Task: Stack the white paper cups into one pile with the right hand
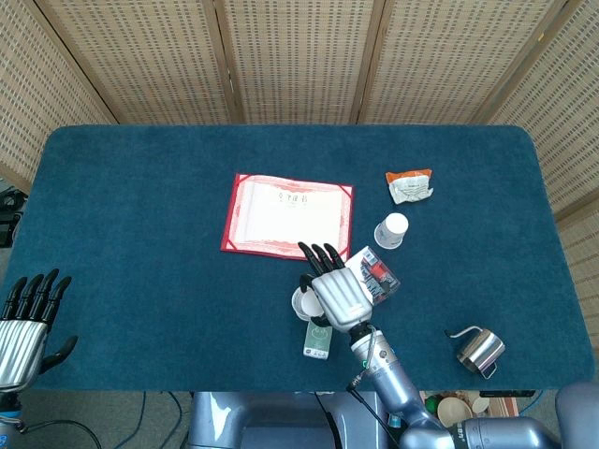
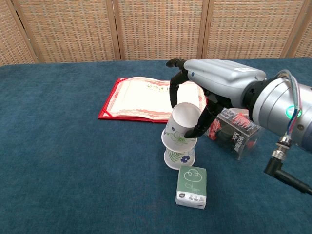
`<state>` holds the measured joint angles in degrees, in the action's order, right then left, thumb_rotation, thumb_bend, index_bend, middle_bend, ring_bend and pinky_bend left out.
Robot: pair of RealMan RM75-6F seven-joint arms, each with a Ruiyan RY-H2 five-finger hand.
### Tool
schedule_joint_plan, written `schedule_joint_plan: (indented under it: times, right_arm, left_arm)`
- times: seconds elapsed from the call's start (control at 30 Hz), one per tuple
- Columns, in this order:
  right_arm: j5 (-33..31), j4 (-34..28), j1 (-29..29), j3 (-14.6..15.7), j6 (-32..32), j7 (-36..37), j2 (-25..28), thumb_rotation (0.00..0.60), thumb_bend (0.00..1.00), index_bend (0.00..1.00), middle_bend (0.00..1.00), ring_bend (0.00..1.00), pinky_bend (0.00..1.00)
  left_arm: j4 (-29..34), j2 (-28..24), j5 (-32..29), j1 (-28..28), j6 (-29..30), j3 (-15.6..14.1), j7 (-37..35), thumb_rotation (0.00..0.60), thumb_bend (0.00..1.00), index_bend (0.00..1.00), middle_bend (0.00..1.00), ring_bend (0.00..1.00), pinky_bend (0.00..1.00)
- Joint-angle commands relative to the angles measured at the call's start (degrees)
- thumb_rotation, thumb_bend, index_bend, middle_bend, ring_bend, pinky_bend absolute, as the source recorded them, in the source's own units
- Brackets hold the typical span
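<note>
Cups are the matter: the right hand [image 2: 195,105] grips an upturned white paper cup [image 2: 181,126], thumb on its right wall and fingers [image 2: 173,87] draped over the far side, and holds it on a second upturned cup [image 2: 178,155] standing on the blue cloth [image 2: 73,165]. The held cup sits directly beneath the palm, its long axis near upright but leaning slightly right, so it looks only partly seated over the lower one. My judgement is that the next move turns on squaring that axis with the cup below and pressing straight down.

A third cup [image 1: 391,229] stands apart, farther and to the right, near an orange-and-white packet [image 1: 410,185]. It lies much closer to the right hand than to the left hand [image 1: 26,323], which rests at the near left table edge, fingers straight and holding nothing.

Both stacked cups are thin, tapered paper with a green floral print; likely light and easily crushed. A green tissue pack [image 2: 192,186] lies just near of the stack, a clear plastic box [image 2: 238,131] just right of it, and a red-bordered certificate [image 2: 148,99] beyond. A steel pitcher [image 1: 479,351] sits near right.
</note>
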<state>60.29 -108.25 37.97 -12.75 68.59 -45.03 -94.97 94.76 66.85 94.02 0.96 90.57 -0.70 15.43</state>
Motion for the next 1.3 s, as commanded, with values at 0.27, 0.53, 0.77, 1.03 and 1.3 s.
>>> schedule_joint_plan:
  times: [0.27, 0.53, 0.77, 1.03, 1.3]
  right_arm:
    - [-1.49, -0.54, 0.72, 0.67, 1.1, -1.07, 1.28, 0.6, 0.09, 0.3, 0.0, 0.0, 0.0]
    - [-0.57, -1.71, 1.64, -1.26, 1.94, -1.2, 4.68, 0.6, 0.09, 0.3, 0.0, 0.0, 0.0]
    - [-3.44, -0.46, 3.14, -5.18, 0.85, -0.11, 9.32, 0.6, 0.09, 0.3, 0.0, 0.0, 0.0]
    - [-11.73, 10.54, 8.21, -9.87, -5.42, 2.09, 11.55, 0.6, 0.09, 0.3, 0.0, 0.0, 0.0]
    - [-16.88, 20.2, 10.83, -9.79, -9.6, 4.61, 10.75, 0.6, 0.09, 0.3, 0.0, 0.0, 0.0]
  left_arm:
    - [-0.48, 0.05, 0.24, -0.03, 0.13, -0.14, -0.41, 0.6, 0.27, 0.0, 0.0, 0.0, 0.0]
    - [-0.85, 0.25, 0.36, -0.11, 0.36, -0.15, -0.22, 0.6, 0.27, 0.0, 0.0, 0.0, 0.0]
    - [-1.27, 0.58, -0.06, -0.02, 0.11, 0.03, 0.02, 0.6, 0.27, 0.0, 0.0, 0.0, 0.0]
    - [-1.79, 0.93, -1.55, 0.02, -0.11, 0.74, 0.33, 0.6, 0.27, 0.0, 0.0, 0.0, 0.0]
    - [-2.26, 1.05, -2.87, 0.2, -0.65, 1.22, 0.53, 0.6, 0.27, 0.0, 0.0, 0.0, 0.0]
